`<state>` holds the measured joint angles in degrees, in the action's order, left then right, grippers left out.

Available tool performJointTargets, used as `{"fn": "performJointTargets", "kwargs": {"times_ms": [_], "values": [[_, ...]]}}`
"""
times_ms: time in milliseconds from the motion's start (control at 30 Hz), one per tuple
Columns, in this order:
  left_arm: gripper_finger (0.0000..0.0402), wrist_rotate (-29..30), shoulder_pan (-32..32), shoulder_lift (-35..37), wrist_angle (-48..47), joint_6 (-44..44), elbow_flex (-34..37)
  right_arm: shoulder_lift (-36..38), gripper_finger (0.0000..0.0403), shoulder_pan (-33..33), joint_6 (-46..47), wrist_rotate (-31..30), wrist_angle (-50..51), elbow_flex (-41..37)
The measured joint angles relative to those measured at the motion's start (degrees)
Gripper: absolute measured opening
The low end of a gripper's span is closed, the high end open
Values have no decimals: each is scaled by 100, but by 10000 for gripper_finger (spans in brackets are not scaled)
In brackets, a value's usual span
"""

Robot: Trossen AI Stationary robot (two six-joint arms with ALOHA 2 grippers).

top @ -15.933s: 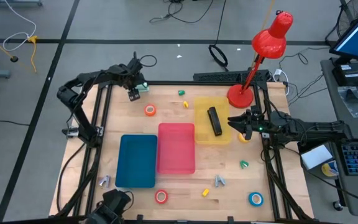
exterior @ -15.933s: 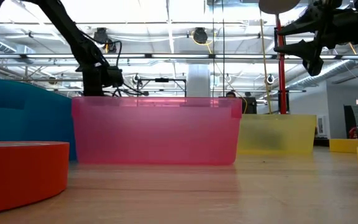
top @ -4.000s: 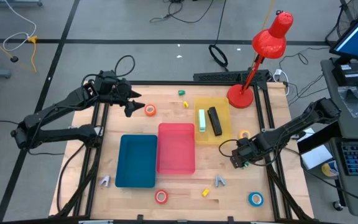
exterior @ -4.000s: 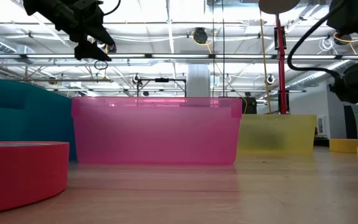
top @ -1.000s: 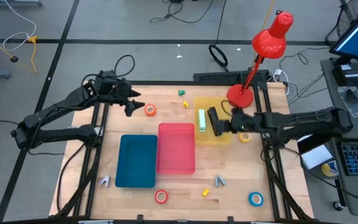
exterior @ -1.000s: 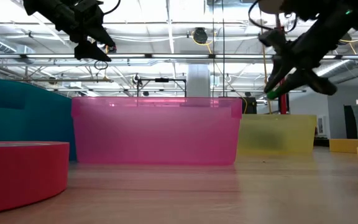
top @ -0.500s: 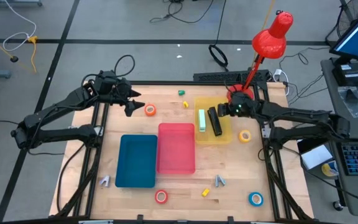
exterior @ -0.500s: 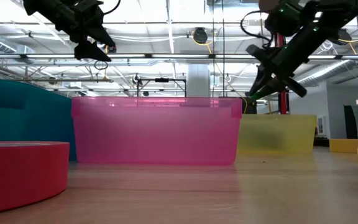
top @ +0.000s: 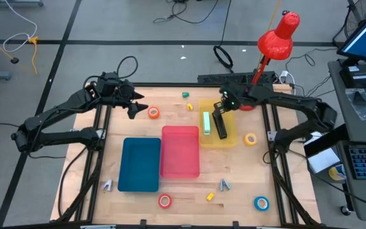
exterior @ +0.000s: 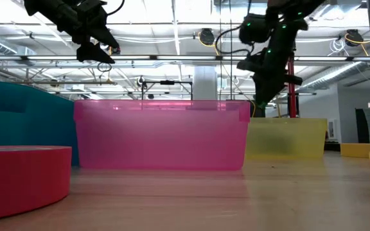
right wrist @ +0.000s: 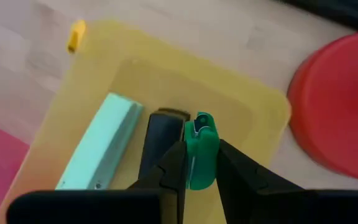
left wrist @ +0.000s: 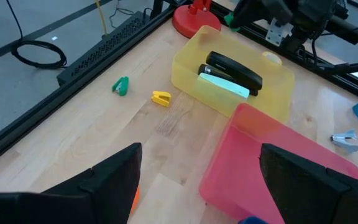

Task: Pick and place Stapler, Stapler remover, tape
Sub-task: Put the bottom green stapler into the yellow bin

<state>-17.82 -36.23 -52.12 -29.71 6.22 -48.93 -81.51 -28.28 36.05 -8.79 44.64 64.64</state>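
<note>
Over yellow bin point(top: 226, 138) now, right hand point(top: 220, 108)

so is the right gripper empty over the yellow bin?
No: in the right wrist view the right gripper is shut on a green staple remover, above the black stapler in the yellow bin.

The yellow bin point(top: 227, 137) already holds a black stapler point(top: 221, 126) and a mint stapler point(top: 206, 123); open floor remains only beside them. The red lamp base point(top: 246, 100) crowds its far corner.
</note>
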Motion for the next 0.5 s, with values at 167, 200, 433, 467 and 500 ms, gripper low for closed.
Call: {"fn": "performJointTargets", "kwargs": {"times_ms": [167, 200, 433, 467, 500], "values": [[324, 0, 0, 0, 0, -6, 0, -682, 55, -30, -207, -2, 386, 367], [324, 0, 0, 0, 0, -7, 0, -774, 55, -49, -247, -5, 389, 375], [324, 0, 0, 0, -2, -4, 0, -1279, 55, -111, -405, -9, 418, 377], [324, 0, 1, 0, -2, -4, 0, -1338, 55, -125, -414, -10, 408, 381], [324, 0, 2, 0, -2, -7, 0, -1397, 55, -139, -419, -8, 418, 382]]}}
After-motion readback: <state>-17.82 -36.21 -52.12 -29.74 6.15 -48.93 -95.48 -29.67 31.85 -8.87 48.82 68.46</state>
